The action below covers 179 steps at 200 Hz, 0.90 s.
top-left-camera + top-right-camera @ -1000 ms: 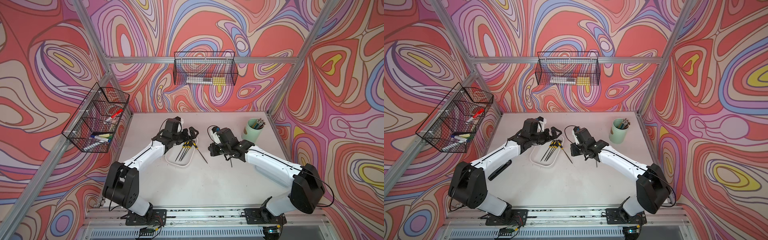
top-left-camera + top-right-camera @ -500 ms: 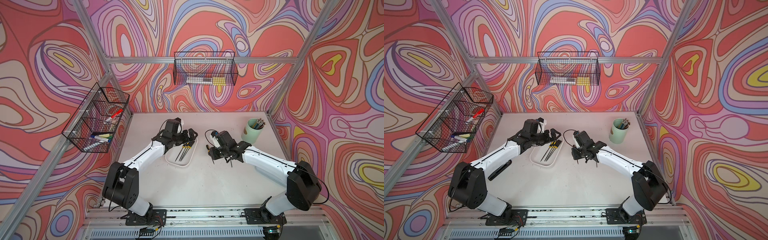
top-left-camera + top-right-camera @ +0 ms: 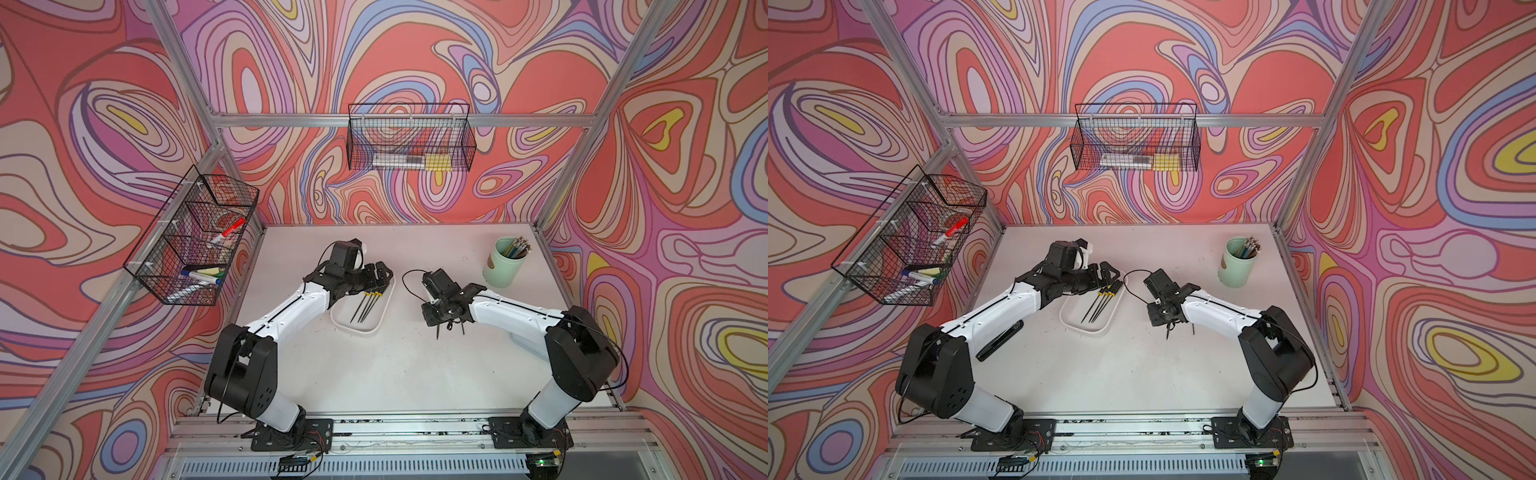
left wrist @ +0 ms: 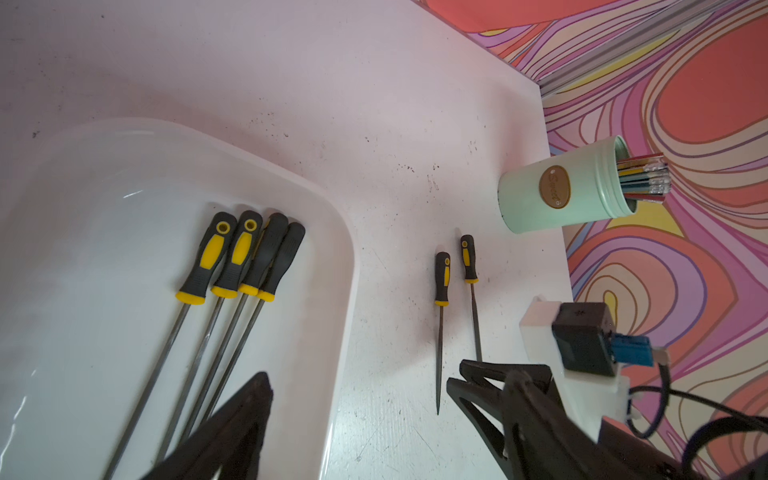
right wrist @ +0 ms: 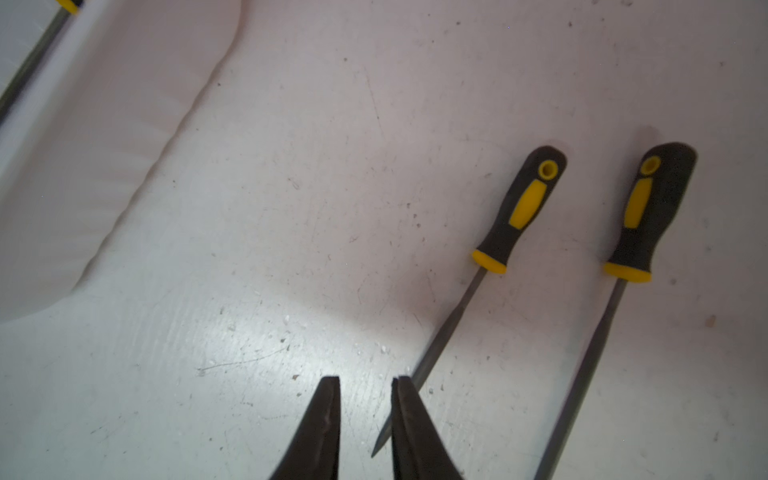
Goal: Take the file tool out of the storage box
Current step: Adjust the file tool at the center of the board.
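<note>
The right gripper [image 5: 365,380] hangs low over the scuffed white worktop [image 5: 270,199], its two dark fingers [image 5: 320,428] a narrow gap apart with nothing between them. Two files lie flat on the worktop outside the storage box [image 5: 95,158], side by side and almost parallel, not touching each other, their black-and-yellow handles pointing away from the gripper. The nearer file [image 5: 459,309] passes its shaft behind one fingertip, and its pointed end shows again just beside that finger; whether they touch cannot be told. The farther file [image 5: 607,311] lies clear of the fingers. Only a rounded corner of the box shows, with the shaft and yellow collar of another file [image 5: 35,56] inside it
</note>
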### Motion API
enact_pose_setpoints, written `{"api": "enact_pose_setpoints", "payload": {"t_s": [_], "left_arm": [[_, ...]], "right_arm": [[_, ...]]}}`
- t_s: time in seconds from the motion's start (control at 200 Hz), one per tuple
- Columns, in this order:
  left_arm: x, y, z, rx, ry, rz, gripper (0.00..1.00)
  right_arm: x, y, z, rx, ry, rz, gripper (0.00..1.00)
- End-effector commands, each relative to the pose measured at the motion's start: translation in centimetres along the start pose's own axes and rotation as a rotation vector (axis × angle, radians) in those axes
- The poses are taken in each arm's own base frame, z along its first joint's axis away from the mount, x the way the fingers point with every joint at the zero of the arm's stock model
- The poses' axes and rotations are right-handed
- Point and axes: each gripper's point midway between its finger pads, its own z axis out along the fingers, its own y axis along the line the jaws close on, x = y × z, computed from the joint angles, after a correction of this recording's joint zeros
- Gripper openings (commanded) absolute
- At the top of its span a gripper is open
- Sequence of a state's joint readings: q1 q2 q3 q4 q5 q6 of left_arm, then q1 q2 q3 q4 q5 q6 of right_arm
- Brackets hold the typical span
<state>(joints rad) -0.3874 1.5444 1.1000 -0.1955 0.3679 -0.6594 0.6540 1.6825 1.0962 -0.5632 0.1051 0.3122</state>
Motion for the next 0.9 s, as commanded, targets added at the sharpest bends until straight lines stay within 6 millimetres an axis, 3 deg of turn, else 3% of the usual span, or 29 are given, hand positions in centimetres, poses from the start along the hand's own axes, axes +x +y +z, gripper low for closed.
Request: {"api": "enact_pose_setpoints", "payload": {"t_s": [0.0, 0.265, 0.791, 0.891], "left_arm": [[0.4, 0.1, -0.8, -0.015, 0.000, 0.028, 0.88], [0.9, 0.5, -0.6, -0.022, 0.010, 0.026, 0.88], [0.8, 1.1, -1.6, -0.066, -0.007, 0.130, 0.88], [1.6, 1.8, -1.9, -0.090, 0.012, 0.152, 0.88]], "right_arm": [[0.6, -2.1, 0.4, 0.116, 0.035, 0.039, 0.23], [1.7, -3.3, 1.4, 0.173, 0.088, 0.098, 0.24], [2.3, -2.6, 4.3, 0.132, 0.142, 0.136, 0.27], [2.3, -2.7, 4.4, 0.140, 0.149, 0.136, 0.25]]}}
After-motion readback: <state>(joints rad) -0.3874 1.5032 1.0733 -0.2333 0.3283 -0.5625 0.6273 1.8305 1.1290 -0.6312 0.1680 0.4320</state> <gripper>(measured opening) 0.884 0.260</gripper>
